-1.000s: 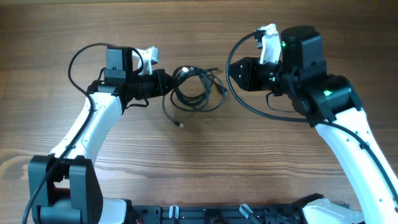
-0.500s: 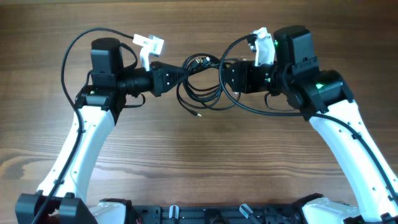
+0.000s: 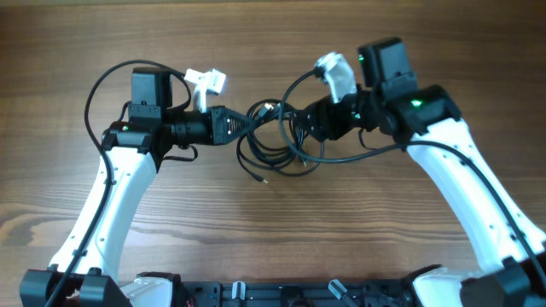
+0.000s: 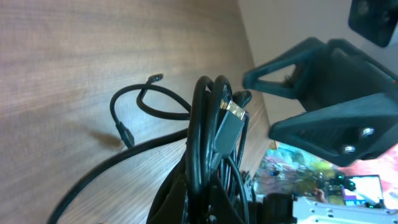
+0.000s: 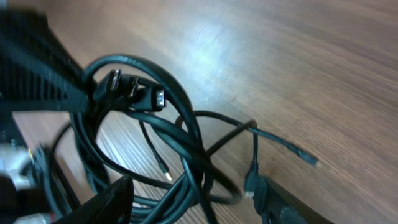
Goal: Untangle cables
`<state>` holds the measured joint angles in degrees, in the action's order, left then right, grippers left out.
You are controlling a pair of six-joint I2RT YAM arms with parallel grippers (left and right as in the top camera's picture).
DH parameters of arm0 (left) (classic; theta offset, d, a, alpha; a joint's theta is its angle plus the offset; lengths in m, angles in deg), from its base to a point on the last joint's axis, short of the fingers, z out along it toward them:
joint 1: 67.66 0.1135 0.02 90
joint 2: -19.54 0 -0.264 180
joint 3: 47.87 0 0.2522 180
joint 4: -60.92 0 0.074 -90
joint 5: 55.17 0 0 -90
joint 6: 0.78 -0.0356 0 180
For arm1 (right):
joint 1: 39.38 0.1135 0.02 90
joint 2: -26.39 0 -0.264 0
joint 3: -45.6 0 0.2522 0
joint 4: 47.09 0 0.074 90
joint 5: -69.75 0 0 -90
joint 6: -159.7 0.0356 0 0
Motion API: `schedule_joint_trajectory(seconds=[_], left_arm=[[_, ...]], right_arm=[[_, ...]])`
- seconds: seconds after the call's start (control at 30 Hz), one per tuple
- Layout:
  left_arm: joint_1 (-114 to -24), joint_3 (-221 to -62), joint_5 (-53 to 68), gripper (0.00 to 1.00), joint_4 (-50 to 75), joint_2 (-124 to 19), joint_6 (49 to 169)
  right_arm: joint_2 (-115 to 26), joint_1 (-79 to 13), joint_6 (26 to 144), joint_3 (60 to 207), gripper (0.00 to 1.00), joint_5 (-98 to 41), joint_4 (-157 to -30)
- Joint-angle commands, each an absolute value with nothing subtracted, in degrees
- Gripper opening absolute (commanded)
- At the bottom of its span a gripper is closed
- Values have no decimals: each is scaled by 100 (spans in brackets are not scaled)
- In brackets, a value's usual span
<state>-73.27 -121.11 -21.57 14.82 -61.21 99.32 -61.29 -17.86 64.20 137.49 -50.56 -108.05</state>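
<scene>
In the upper middle of the overhead frame we see the cables (image 3: 264,110) tangled over the desk (image 3: 281,239); our left gripper (image 3: 234,125) is clamped on them, our right gripper (image 3: 305,128) gapes wide around their loops

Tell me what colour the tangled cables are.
Black cables, with silvery plug tips; the left wrist view shows it best.

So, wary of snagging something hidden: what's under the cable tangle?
Bare wooden table shows through the cables where they loop, nothing else. Wood directly beneath the cords and the left gripper is covered.
</scene>
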Motion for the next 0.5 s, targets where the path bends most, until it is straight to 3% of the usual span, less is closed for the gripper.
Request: schedule_joint_trajectory(seconds=[0.0,0.07,0.17,0.47], left_arm=[[-7300,-12174,-2234,4,1211,-5990,9865],[-7300,-12174,-1891,4,1014,-5990,10081],[-7318,-12148,-461,4,472,-6043,10684],[-7436,-11777,-153,4,819,-7210,10289]], right_arm=[[-6553,-1567,5097,13766,63,-5351,-10823],[-6710,-1489,5012,13766,62,-5290,-10781],[-6872,-1390,5023,13766,62,-5224,-10737],[-6909,-1264,5187,13766,62,-5220,-10748]])
